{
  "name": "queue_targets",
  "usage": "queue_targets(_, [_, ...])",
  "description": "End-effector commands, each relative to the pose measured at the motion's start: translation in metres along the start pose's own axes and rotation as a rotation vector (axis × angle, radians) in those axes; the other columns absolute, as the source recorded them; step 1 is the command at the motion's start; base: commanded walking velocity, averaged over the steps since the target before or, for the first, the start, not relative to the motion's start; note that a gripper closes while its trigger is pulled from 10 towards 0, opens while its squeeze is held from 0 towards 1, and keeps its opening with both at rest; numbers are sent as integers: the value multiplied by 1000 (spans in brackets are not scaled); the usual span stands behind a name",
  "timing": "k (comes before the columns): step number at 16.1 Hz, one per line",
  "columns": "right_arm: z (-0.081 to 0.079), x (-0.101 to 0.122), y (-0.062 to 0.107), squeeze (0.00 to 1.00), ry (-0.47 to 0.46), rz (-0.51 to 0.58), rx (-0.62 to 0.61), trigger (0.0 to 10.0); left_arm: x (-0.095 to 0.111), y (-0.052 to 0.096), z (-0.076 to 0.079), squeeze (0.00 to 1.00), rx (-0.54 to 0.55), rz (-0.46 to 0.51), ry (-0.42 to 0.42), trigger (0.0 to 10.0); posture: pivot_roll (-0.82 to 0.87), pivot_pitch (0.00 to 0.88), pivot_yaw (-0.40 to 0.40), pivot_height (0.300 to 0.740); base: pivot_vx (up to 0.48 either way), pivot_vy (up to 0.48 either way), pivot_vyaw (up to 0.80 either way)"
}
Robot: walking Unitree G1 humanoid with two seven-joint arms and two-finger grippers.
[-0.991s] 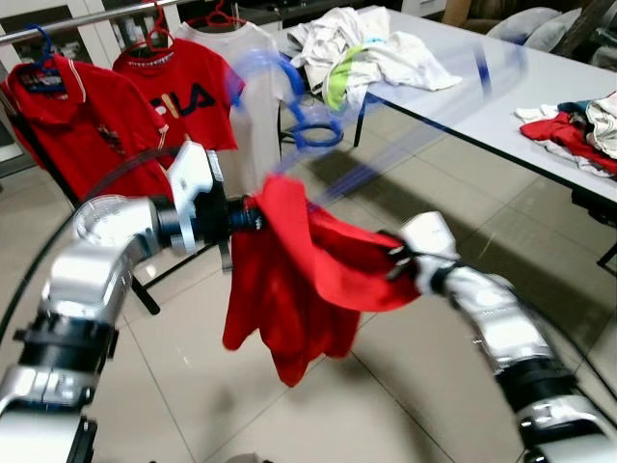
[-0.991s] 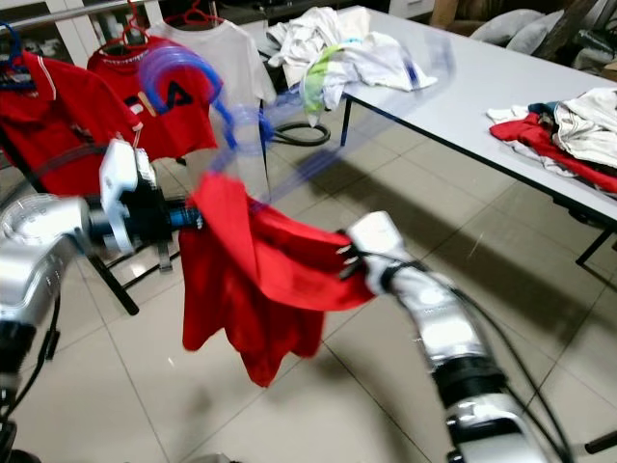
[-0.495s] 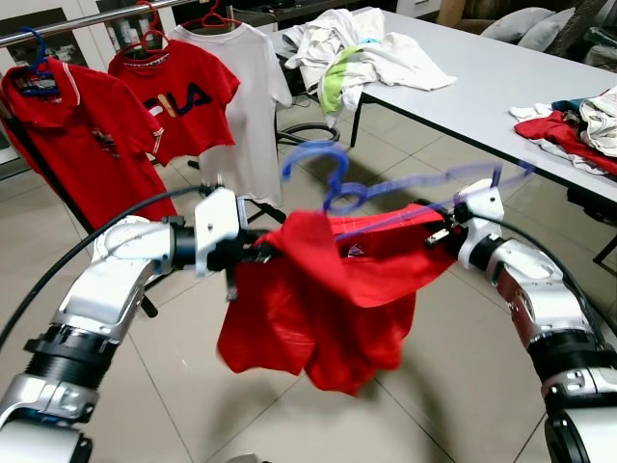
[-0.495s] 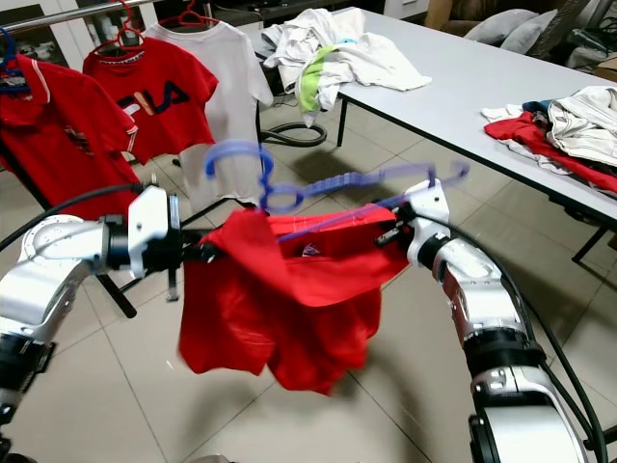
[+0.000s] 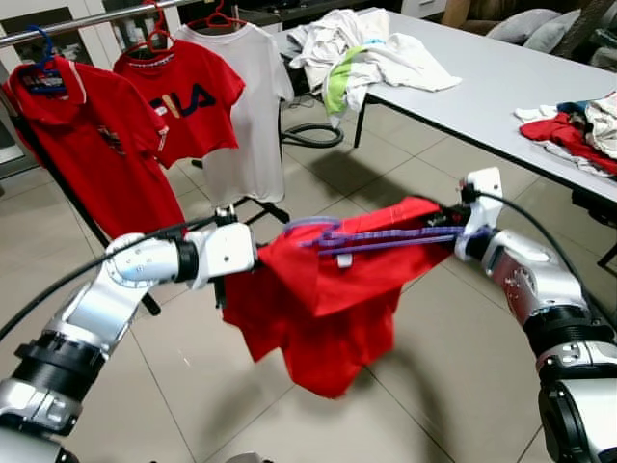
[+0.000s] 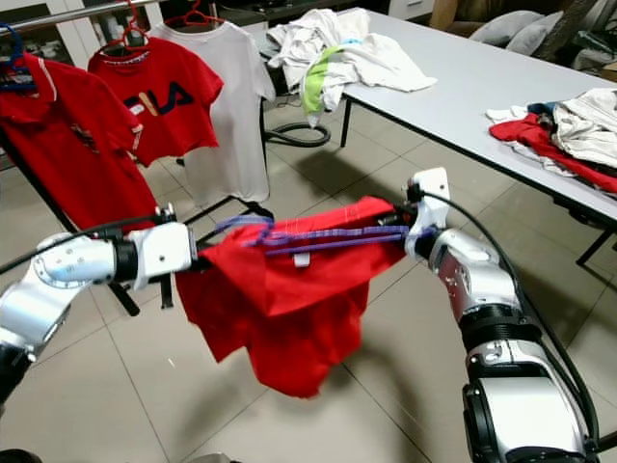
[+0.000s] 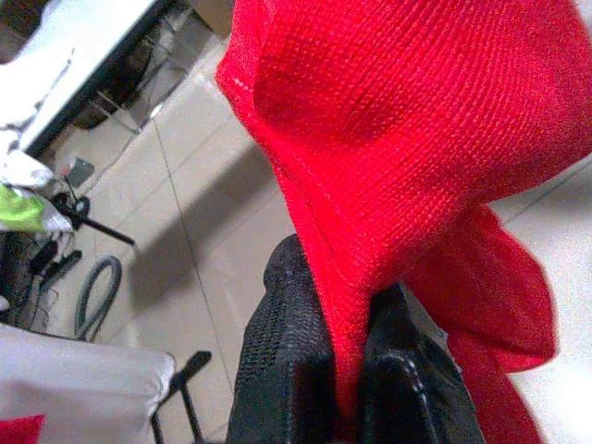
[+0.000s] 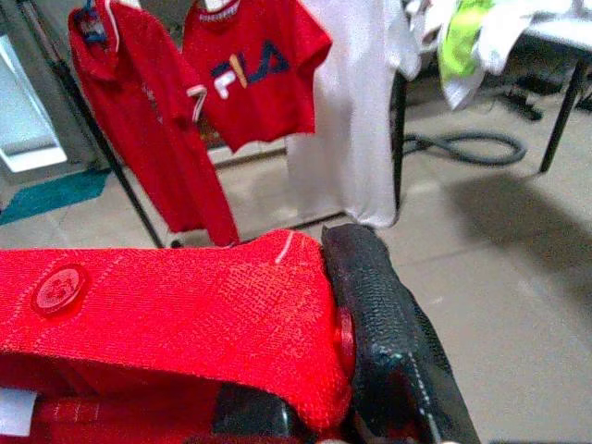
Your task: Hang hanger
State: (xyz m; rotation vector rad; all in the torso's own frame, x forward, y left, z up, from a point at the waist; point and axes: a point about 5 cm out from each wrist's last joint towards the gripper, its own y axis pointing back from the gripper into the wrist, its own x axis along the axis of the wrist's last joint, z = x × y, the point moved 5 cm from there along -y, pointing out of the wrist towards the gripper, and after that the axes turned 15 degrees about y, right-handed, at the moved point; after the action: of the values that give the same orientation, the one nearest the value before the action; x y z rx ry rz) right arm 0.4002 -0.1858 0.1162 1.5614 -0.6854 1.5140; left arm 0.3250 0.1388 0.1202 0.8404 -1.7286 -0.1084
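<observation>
Hanger [image 5: 386, 237] dropped flat; left claw [image 7: 344, 388], right claw [image 8: 356, 407] pinch shirt [image 5: 328, 309].

Shirt [image 5: 323, 299] with hanger [image 5: 386, 237] between tools; clothes rack [image 5: 106, 14] behind left, table [image 5: 501, 82] behind right.

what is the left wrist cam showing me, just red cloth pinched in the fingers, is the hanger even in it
Observer: No, just red cloth in the fingers; the purple hanger across the top of the shirt is out of that view.
Operator: who holds the other end
Observer: The right gripper is shut on the shirt's buttoned edge.
Operator: and my side
Observer: The left gripper pinches the shirt's other end.
Operator: where's the rack
Observer: Behind the left arm, a rail carries hung shirts.
</observation>
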Motion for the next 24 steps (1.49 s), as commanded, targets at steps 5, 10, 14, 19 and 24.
queue_targets(5, [109, 26, 77, 0, -74, 80, -430, 0, -98, 83, -30, 0, 273, -351, 204, 0, -31, 0, 28, 740, 0, 0, 0])
queue_targets(10, [115, 31, 80, 0, -76, 89, -440, 0, -121, 114, -23, 0, 195, -499, 221, 0, -31, 0, 31, 740, 0, 0, 0])
queue_targets(14, [90, 28, 70, 0, 10, 76, -274, 0, -82, 92, -32, 0, 195, -187, 309, 0, -31, 0, 28, 740, 0, 0, 0])
queue_targets(19, [58, 11, 56, 0, 8, 79, -157, 0, -95, 88, -30, 0, 185, -302, 279, 0, -35, 0, 37, 740, 0, 0, 0])
queue_targets(24, [57, 18, 52, 0, -94, 107, -233, 0, -85, 77, -26, 0, 123, -277, 209, 0, -34, 0, 32, 740, 0, 0, 0])
